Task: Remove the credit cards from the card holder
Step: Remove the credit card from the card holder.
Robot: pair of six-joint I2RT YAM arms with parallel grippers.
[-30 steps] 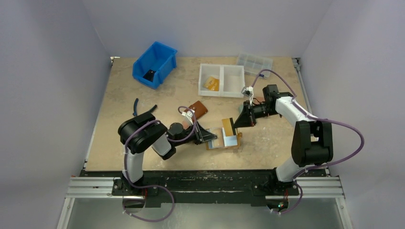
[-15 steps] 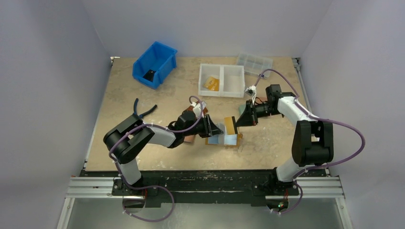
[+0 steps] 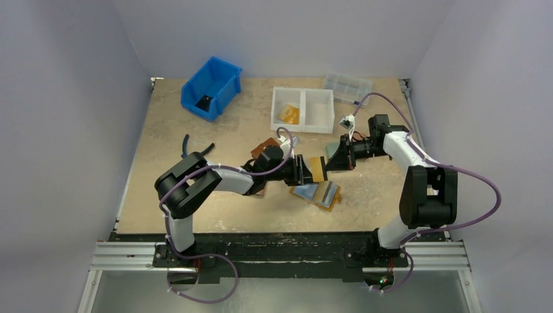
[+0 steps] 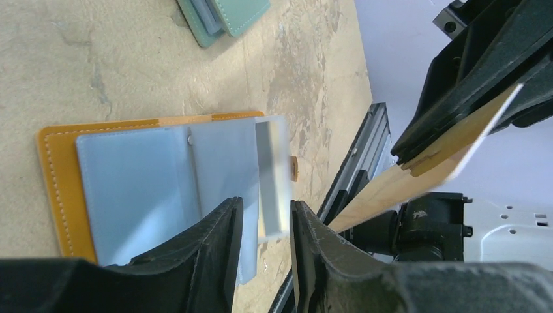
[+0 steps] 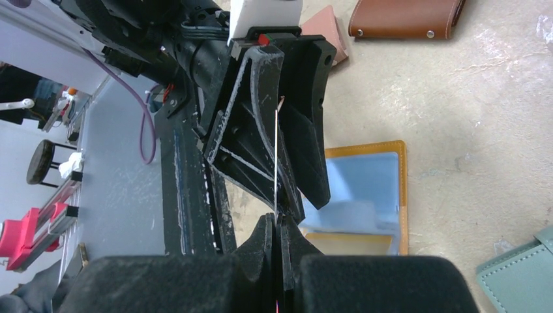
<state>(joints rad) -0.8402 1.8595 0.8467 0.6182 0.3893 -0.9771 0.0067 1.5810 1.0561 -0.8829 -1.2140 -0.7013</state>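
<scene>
The right claw (image 3: 334,161) is clenched on one edge of an orange card (image 3: 317,168), held in the air mid-table. The left claw (image 3: 303,171) meets the card's left edge, fingers slightly apart; I cannot tell whether it grips. The card holder (image 3: 318,193) lies open just nearer, sleeves up

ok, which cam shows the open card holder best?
Left wrist. The card holder lies open and close up, with its orange border and bluish sleeves clear and only its lower edge hidden. Top external shows it whole but small. Right wrist shows part of it, the rest blocked.
</scene>
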